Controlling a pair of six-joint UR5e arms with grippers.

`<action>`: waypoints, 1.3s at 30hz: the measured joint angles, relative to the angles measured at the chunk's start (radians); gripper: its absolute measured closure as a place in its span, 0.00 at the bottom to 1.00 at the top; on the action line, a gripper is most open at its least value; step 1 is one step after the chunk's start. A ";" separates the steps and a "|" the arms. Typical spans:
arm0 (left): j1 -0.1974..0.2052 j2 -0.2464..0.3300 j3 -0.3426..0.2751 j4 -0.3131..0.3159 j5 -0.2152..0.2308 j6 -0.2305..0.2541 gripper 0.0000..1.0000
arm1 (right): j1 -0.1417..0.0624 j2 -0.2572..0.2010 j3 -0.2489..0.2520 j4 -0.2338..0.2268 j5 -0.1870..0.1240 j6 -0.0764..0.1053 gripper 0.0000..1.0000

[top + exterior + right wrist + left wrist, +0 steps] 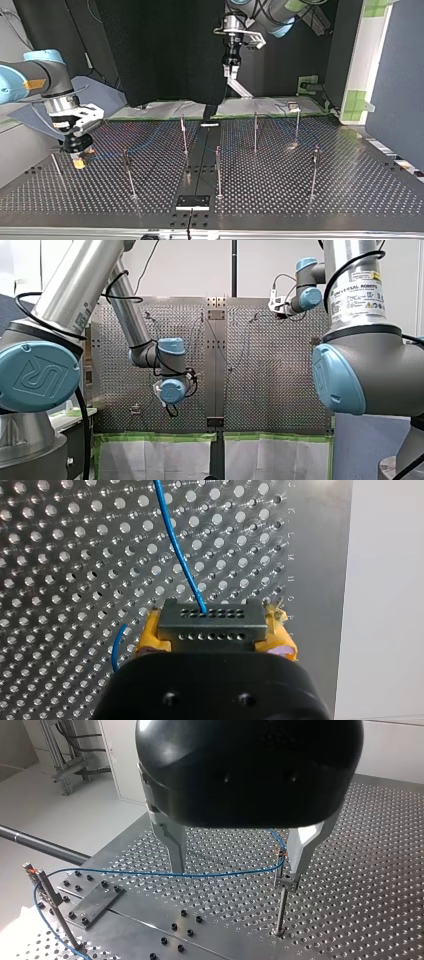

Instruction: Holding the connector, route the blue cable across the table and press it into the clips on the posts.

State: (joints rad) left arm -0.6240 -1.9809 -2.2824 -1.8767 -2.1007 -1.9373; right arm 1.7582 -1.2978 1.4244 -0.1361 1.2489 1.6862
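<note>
Two sets of jaws: right clamped on connector (211, 625), left apart above blue cable (225, 873).

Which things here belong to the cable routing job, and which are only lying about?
For the job: blue cable, connector, posts, right gripper shut on the connector, left gripper open.
Lying about: bolted plate, green tape, black curtain.
</note>
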 joint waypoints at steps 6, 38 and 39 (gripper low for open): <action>0.000 0.000 -0.061 0.061 0.000 0.000 0.00 | 0.003 -0.001 0.000 0.001 0.001 0.000 1.00; -0.001 0.000 -0.145 0.145 0.000 0.000 0.00 | 0.001 -0.001 0.000 0.001 0.014 -0.006 1.00; -0.001 0.000 -0.145 0.145 0.000 0.000 0.00 | 0.001 -0.001 0.000 0.001 0.014 -0.006 1.00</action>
State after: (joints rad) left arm -0.6247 -1.9809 -2.4278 -1.7318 -2.1007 -1.9374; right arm 1.7588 -1.2987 1.4245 -0.1351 1.2626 1.6800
